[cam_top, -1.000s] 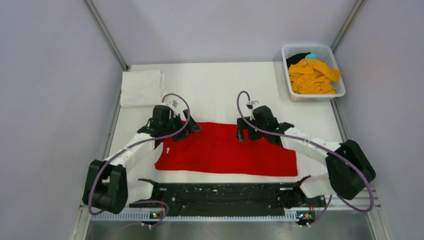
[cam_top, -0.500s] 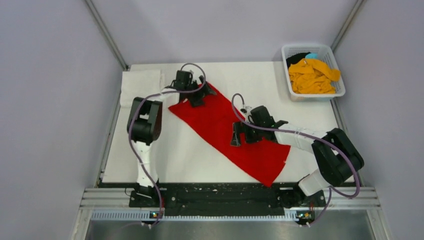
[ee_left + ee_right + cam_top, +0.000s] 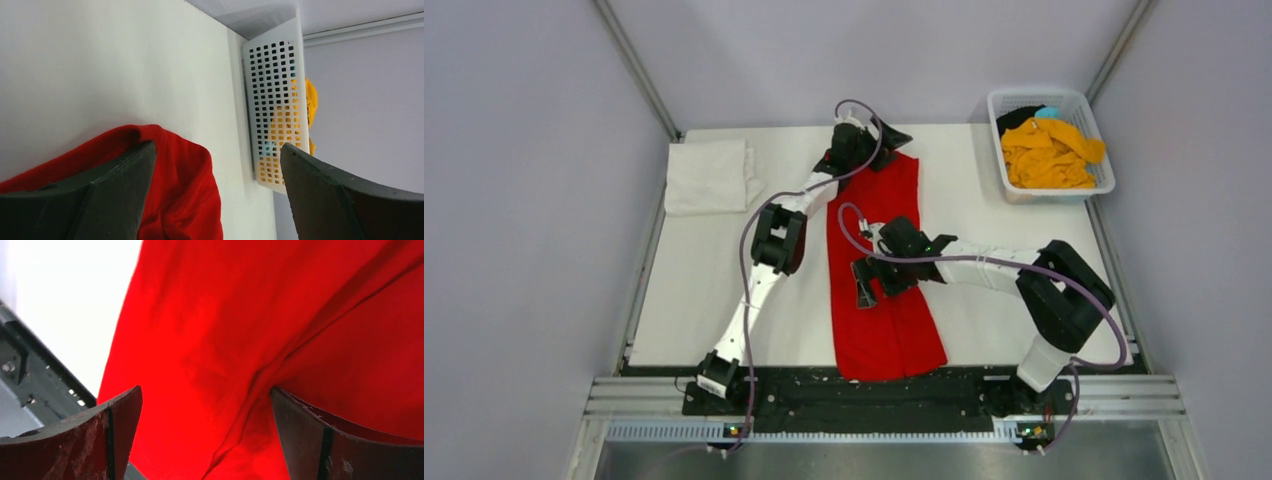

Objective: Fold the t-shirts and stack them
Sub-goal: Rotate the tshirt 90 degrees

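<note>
A bright red t-shirt [image 3: 886,290], folded into a long strip, lies lengthwise from the back of the table to its front edge. My left gripper [image 3: 886,140] is open at the strip's far end. In the left wrist view the red cloth [image 3: 180,190] bunches beside its left finger [image 3: 115,200]. My right gripper [image 3: 861,285] is open over the middle of the strip. The right wrist view shows creased red cloth [image 3: 210,340] under its spread jaws. A folded white t-shirt [image 3: 707,175] lies at the back left. An orange-yellow t-shirt [image 3: 1049,155] and a black one [image 3: 1018,115] sit in the basket.
The white lattice basket [image 3: 1104,185] stands at the back right corner and also shows in the left wrist view [image 3: 272,100]. A small blue item [image 3: 1046,111] lies in it. The black rail [image 3: 864,390] runs along the table's front edge.
The red shirt has swung from lying across the table to lying lengthwise. My left arm has stretched to the back centre. My right gripper has shifted left along the shirt.
</note>
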Tool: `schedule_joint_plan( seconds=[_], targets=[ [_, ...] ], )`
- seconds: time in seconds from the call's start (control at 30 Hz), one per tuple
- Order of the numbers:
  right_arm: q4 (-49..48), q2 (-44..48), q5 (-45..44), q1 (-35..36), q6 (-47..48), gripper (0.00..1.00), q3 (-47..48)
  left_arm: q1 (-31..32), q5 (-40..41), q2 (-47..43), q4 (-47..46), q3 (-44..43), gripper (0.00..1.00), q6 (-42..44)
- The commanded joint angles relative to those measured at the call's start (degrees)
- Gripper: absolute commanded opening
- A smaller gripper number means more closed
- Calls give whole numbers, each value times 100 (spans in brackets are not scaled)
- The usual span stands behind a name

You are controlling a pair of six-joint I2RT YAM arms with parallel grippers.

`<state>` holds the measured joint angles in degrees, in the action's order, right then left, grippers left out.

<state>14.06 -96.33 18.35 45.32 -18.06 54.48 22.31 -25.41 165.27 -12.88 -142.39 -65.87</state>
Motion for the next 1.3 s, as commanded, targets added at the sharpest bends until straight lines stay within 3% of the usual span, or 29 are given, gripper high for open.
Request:
schedule_joint_plan(
  seconds=[0.0,0.1,0.27,0.43,0.53,0.73,1.03,1.17,1.27],
  targets=[
    [836,328,-807,11,-39,99,343,60,925,-203,90,32,99,617],
    [980,720,-1046,5,-224,99,433,-29,1198,-258,-6,20,99,862],
    [1026,1248,-1762,-161,-432,99,497,-135,866,-359,-518,-27,99,738],
    [968,1540,-1648,-742,-431,99,349,-141,576,-1302,-185,21,99,1468],
    [939,1672,-1790,-969,-432,99,221,-170,305,-2203,-9,541,99,1862],
    [457,1676,-1787,-1117,-452,99,201,-163,-18,-4631,632,3213,99,2638],
    [136,-321,-2257,-1125,-172,99,1720,-123,1802,-8291,1515,7949,99,3299],
    [191,-1180,-2326,-1072,-198,99,2350,-122,2803,-9628,2297,9166,99,3306],
    [193,-1635,-2647,-972,-189,99,2737,-122,3021,-10375,2541,9837,99,3087]
  ],
)
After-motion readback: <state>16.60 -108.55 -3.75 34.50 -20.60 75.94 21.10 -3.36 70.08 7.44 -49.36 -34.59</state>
